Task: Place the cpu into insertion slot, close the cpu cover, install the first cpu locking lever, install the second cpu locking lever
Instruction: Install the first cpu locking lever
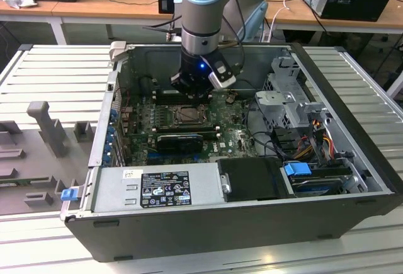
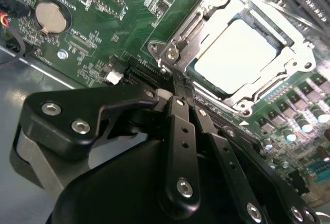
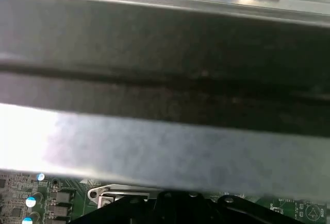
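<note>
the pale, silvery square cpu sits flat inside the insertion slot, the dark square socket with a silvery rim on the green motherboard. the thin silvery cpu cover, a metal frame with a square opening, appears to lie down around the chip, framing it on all sides, so placing the chip and closing the cover look done. my judgement is that the step in hand is the first locking lever; i cannot pick out either lever with confidence in these pictures.

in the second wrist view the black gripper has its two slim fingers pressed together with nothing between them, tips just beside the socket's corner at about 7 o'clock from the chip. seating a lever would call for a small, firm push along the socket's edge, kept low and clear of the chip's face.

in the exterior view the socket lies near the middle of the board, with the arm's head above it at 12 o'clock. room is tight: the open grey computer case walls rise all round, a black card lies at 6 o'clock from the socket, and the drive cage with loose cables stands at 3 o'clock. a round silver coin battery sits well apart on the board.
</note>
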### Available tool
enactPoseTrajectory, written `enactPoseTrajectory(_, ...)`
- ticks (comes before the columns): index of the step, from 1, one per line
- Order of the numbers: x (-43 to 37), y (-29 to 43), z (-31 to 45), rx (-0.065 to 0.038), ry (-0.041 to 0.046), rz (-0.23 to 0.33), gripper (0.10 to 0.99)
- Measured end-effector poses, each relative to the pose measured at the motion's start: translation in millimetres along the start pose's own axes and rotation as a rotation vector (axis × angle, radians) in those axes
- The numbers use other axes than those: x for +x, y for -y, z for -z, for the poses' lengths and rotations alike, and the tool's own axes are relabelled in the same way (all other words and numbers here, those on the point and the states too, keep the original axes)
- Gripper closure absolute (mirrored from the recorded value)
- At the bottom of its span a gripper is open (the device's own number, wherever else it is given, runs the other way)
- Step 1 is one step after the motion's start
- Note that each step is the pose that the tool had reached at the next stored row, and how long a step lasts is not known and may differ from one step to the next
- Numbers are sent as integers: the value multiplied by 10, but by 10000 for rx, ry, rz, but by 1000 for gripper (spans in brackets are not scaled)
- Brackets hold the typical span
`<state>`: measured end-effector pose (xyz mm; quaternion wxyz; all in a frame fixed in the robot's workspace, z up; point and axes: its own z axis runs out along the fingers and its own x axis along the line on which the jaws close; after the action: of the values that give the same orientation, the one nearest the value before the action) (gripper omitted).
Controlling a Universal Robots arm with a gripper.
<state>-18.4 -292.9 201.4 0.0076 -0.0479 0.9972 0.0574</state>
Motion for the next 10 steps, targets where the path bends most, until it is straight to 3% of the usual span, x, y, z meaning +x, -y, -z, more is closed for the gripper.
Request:
enactPoseTrajectory(3, 0, 4, -4, -6, -1, 0, 980)
enactPoseTrajectory(6, 1, 3, -2, -109, 9, -1, 980)
enactPoseTrajectory(8, -1, -3, 39, -112, 11, -1, 980)
enactPoseTrajectory(10, -3, -13, 132, -110, 11, -2, 980)
